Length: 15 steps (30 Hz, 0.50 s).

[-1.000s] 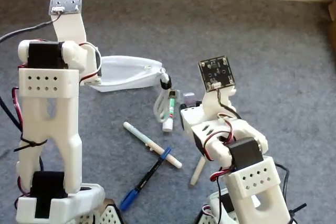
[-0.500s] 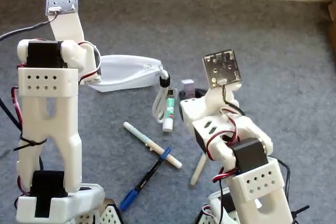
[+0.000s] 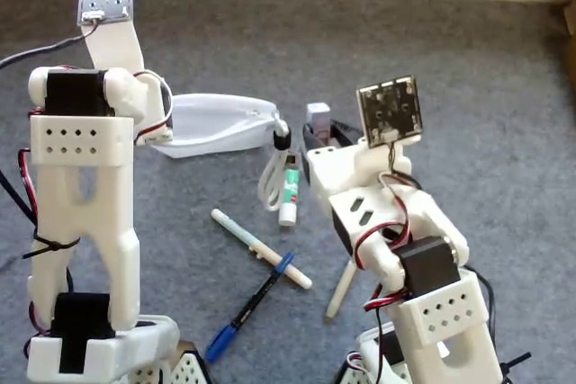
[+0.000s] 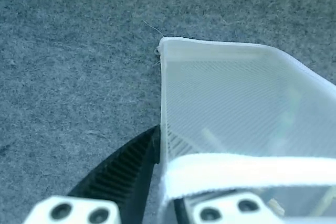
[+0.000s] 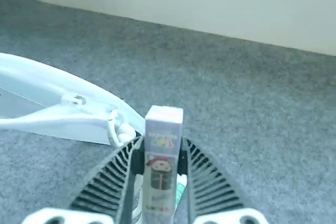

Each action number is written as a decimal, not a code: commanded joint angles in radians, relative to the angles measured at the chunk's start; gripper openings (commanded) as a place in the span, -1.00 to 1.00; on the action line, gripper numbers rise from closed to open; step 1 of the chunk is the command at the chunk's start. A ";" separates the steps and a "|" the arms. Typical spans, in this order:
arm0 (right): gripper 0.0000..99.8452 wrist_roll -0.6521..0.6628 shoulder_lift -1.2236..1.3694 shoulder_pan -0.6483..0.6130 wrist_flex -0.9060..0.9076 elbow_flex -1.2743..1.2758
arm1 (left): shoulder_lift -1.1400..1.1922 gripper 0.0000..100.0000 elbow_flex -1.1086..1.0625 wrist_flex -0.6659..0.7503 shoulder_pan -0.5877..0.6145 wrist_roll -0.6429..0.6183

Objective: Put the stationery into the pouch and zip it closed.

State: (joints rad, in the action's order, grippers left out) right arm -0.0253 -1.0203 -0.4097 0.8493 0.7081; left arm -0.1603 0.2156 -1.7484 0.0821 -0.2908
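Print on the eraser (image 5: 160, 161) unreadable

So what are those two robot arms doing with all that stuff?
The left claw grips one end of the white mesh pouch. The right claw pinches a small white block, maybe an eraser, near its other end. A white pen, a blue pen and a green-labelled marker lie on the grey carpet.
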 commanded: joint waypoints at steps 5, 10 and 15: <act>-0.99 -0.003 -0.038 -0.117 -0.124 -0.076 | 0.005 -0.99 0.005 -0.006 -0.016 -0.014; -0.99 -0.003 -0.038 -0.163 -0.166 -0.079 | 0.005 -0.99 0.004 -0.006 -0.013 -0.011; -0.99 -0.006 -0.038 -0.208 -0.209 -0.079 | 0.005 -0.99 0.005 -0.005 0.016 -0.014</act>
State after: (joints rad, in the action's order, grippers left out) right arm -0.0253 -1.0203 -0.5815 0.6897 0.7081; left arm -0.1603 0.2156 -1.7484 0.0836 -0.2908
